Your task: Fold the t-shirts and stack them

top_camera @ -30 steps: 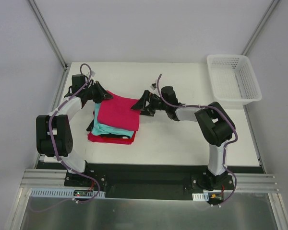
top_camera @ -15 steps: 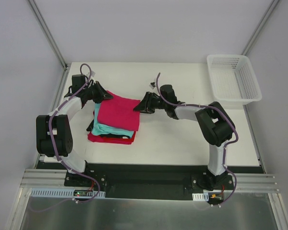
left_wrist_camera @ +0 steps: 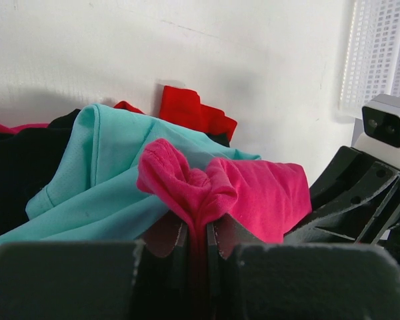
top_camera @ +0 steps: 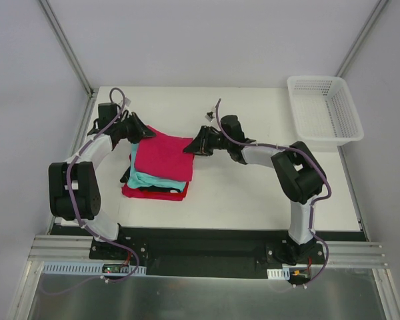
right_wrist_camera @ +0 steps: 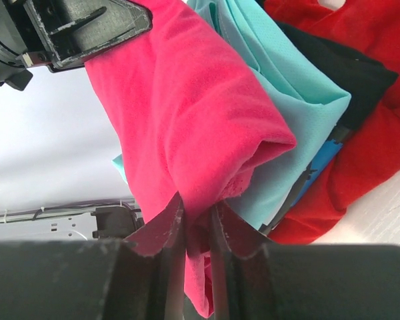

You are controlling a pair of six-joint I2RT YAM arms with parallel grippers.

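Being pinched at opposite edges by the left gripper (top_camera: 145,133) and right gripper (top_camera: 189,149), the magenta t-shirt (top_camera: 163,155) is held atop the stack (top_camera: 153,180), which could be dragged askew by uneven release.

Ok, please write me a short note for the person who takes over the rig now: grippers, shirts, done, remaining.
Left gripper: shut on the pink t-shirt, at its far-left corner.
Right gripper: shut on the same shirt's right edge.
The pink t-shirt sits folded on top of the stack, over the teal t-shirt, black t-shirt and red t-shirt.
Done: four shirts look stacked.
To do: probably open both grippers and pull back.
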